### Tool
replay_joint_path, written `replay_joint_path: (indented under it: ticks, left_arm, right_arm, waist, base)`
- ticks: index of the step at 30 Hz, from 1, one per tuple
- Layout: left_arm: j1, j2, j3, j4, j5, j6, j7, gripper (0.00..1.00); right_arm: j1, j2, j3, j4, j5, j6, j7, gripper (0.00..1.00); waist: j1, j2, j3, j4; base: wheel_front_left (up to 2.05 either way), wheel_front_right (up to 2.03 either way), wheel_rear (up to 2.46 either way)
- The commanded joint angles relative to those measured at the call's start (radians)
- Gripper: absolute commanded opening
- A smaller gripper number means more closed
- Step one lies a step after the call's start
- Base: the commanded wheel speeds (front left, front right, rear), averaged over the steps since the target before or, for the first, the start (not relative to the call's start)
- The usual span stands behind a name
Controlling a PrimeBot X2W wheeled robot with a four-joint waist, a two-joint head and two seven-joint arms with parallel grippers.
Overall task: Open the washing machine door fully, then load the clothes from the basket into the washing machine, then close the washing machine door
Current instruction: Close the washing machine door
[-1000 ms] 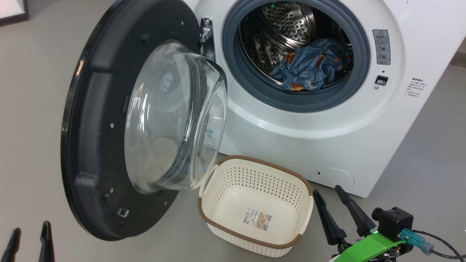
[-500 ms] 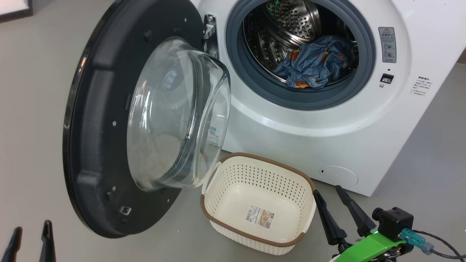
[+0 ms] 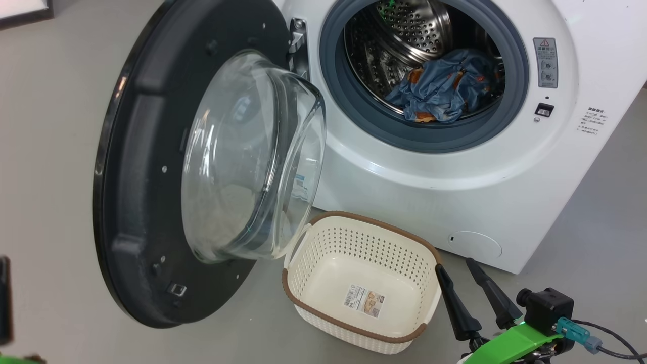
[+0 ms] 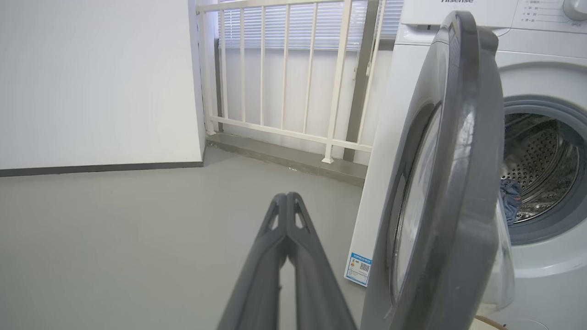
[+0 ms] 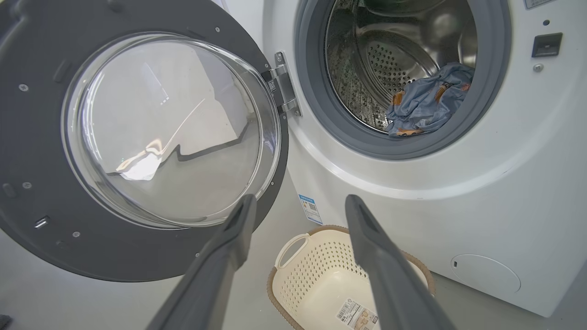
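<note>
Beside the basket [image 3: 354, 247] | right claw [image 3: 455, 266] spread wide, empty | left claw [image 4: 286, 198] clenched empty near door [image 4: 463, 183]

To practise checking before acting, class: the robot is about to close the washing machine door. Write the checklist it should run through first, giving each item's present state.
1. The basket is emptied: ok, only its label sticker lies inside.
2. The clothes lie in the drum: ok.
3. The gasket has no fabric hanging over it: ok in the head view.
4. The left gripper is shut, empty, on the outer side of the washing machine door: ok.
5. The right gripper is open, empty, below the doorway: ok.
6. The door's swing clears the basket: cannot tell.
</note>
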Motion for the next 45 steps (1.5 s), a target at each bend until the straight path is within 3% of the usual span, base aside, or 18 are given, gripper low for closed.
replay_joint_path:
  ticks: [1, 11, 19, 24, 25, 28, 36, 45]
  left_arm:
    - [-0.068, 0.049, 0.046, -0.031, -0.017, -0.009, 0.01, 0.0]
    - [-0.23, 0.13, 0.074, -0.022, -0.217, -0.015, 0.186, 0.0]
    - [-0.387, 0.134, 0.094, 0.015, -0.427, 0.004, 0.358, 0.0]
    - [-0.486, 0.114, 0.118, 0.066, -0.553, 0.086, 0.469, 0.0]
    - [-0.518, 0.101, 0.12, 0.082, -0.608, 0.126, 0.528, 0.0]
    - [-0.552, 0.091, 0.118, 0.109, -0.679, 0.189, 0.62, 0.0]
    - [-0.582, 0.043, 0.136, 0.112, -0.827, 0.351, 0.781, 0.0]
    - [-0.548, 0.036, 0.114, 0.049, -0.884, 0.43, 0.894, 0.0]
  right_arm:
    - [-0.039, 0.0, 0.017, -0.02, -0.004, 0.003, -0.005, 1.0]
    - [-0.047, 0.006, 0.017, -0.014, 0.001, 0.003, -0.005, 1.0]
    - [-0.042, 0.008, 0.016, -0.015, 0.005, 0.003, -0.005, 1.0]
    - [-0.042, 0.013, 0.015, -0.017, 0.004, 0.003, -0.005, 1.0]
    - [-0.038, 0.014, 0.013, -0.018, 0.003, 0.003, -0.005, 1.0]
    - [-0.038, 0.015, 0.011, -0.018, 0.003, 0.003, -0.005, 1.0]
    - [-0.035, 0.023, 0.006, -0.022, 0.004, 0.003, -0.005, 1.0]
    - [-0.033, 0.024, -0.001, -0.027, 0.007, 0.003, -0.005, 1.0]
  waist:
    - [0.0, -0.0001, 0.001, 0.0]
    - [0.0, -0.0001, 0.0, -0.01]
    - [0.0, -0.0001, -0.006, -0.021]
    - [0.0, -0.0001, -0.006, -0.038]
    - [0.0, -0.0001, -0.007, -0.044]
    - [0.0, -0.0001, -0.005, -0.056]
    - [0.0, -0.0001, -0.006, -0.082]
    - [0.0, -0.0001, -0.014, -0.108]
  base:
    - [0.0, 0.0, 0.0]
    - [0.0, 0.0, 0.0]
    - [0.0, 0.0, 0.0]
    - [0.0, 0.0, 0.0]
    - [0.0, 0.0, 0.0]
    - [0.0, 0.0, 0.0]
    - [0.0, 0.0, 0.0]
    - [0.0, 0.0, 0.0]
